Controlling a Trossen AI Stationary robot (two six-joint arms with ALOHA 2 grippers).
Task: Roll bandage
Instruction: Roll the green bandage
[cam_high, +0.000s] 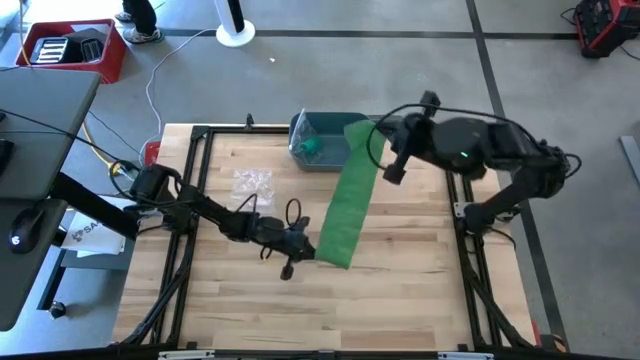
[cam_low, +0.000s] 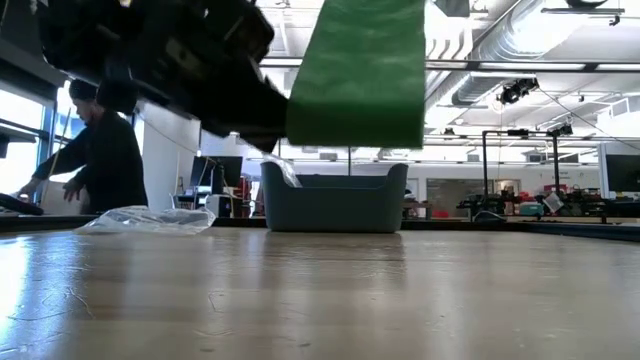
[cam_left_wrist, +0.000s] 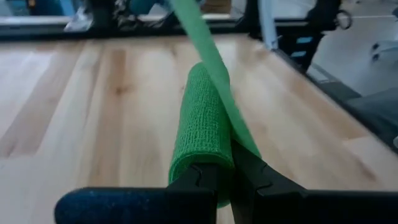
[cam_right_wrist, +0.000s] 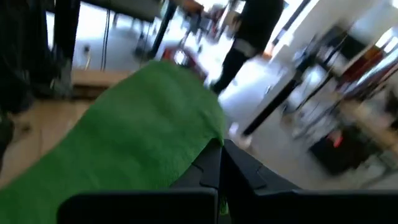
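Showing rolled bandage (cam_left_wrist: 202, 118) — left wrist only

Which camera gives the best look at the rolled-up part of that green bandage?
The left wrist view: the roll fills it, clamped by the left end effector. The high view shows the whole strip, but not the roll clearly; the low and right wrist views show just flat strip.

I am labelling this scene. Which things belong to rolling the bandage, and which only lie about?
Job:
- green bandage
- left gripper, shut on its rolled end
- right gripper, shut on its other end

Lying about:
- grey bin
- clear plastic wrapper
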